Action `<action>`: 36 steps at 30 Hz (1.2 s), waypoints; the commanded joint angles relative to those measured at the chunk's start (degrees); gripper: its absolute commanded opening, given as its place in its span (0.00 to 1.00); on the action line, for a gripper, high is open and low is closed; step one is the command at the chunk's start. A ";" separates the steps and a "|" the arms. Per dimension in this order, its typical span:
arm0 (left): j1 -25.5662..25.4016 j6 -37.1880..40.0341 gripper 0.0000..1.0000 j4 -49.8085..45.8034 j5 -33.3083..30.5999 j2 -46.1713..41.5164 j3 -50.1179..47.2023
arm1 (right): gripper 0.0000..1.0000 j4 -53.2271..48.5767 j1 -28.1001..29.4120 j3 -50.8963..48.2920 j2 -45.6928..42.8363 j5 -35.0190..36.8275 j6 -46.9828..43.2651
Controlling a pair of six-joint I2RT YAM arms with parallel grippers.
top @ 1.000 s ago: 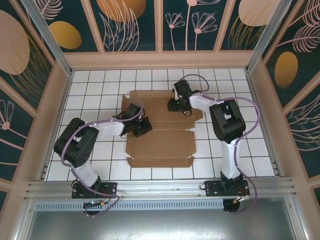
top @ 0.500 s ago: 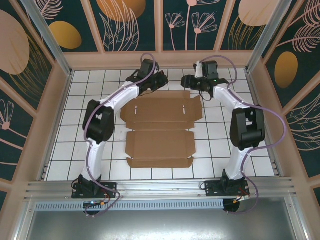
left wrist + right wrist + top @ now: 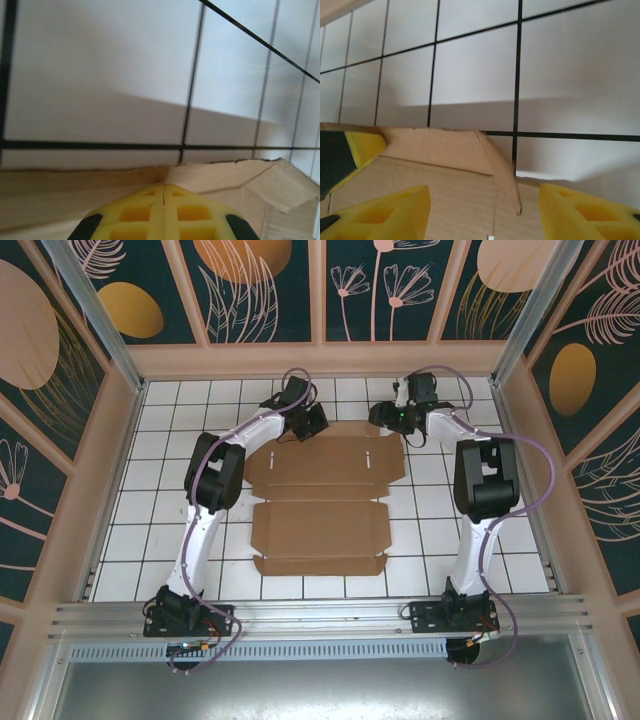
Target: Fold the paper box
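There is one paper box [image 3: 320, 530]. It is brown cardboard, and it lies open and flat in the middle of the white tiled table [image 3: 130, 540]. It has fold lines, little slits and flaps at its edges. The tiles are smooth white squares with dark lines between them.

There are two arms, white and black with purple cables. Both reach far out to the back edge of the box. The left arm [image 3: 215, 475] bends at its elbow and stretches to the back left corner. The right arm [image 3: 483, 480] does the same toward the back right corner.

There are two grippers, each with two yellow fingers full of square holes. The left gripper [image 3: 164, 189] has its fingers [image 3: 135, 215] pressed tight together, with nothing seen between them. Its tip sits low, right at the rough back edge of the cardboard.

The right gripper [image 3: 485, 200] has its fingers [image 3: 395, 210] spread wide apart. A corner flap of the box, bent up a little, lies in the gap, and the fingers do not touch it.
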 commanded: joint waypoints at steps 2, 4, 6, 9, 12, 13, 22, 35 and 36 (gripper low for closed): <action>0.77 -1.04 0.00 -0.06 -0.19 3.56 2.93 | 0.60 -2.15 0.51 4.53 3.04 0.11 -0.91; 0.91 -1.13 0.00 -0.24 -0.10 4.69 3.38 | 0.61 -3.12 0.86 5.94 4.20 1.05 -1.36; 1.10 -1.14 0.00 -0.18 -0.05 5.28 3.23 | 0.61 -4.11 0.95 7.46 5.47 1.32 -1.67; 1.04 -1.15 0.00 0.66 -0.11 5.52 2.03 | 0.61 -4.80 1.34 9.23 7.07 0.73 -1.72; 1.11 -1.38 0.00 1.50 0.19 5.48 0.99 | 0.61 -7.29 2.21 12.56 9.39 0.45 -2.33; 1.07 -1.39 0.00 1.64 0.17 5.42 0.76 | 0.61 -8.41 2.46 13.97 10.29 1.18 -2.48; 1.38 -1.50 0.00 3.07 0.32 4.52 -2.25 | 0.61 -5.04 1.84 10.77 7.89 7.12 0.44; 2.19 -2.07 0.00 5.11 0.96 3.12 -5.39 | 0.60 -4.78 1.60 11.14 10.23 3.45 1.11; 2.18 -2.15 0.00 5.24 1.00 3.08 -5.49 | 0.59 -4.83 1.89 11.83 10.49 2.37 0.82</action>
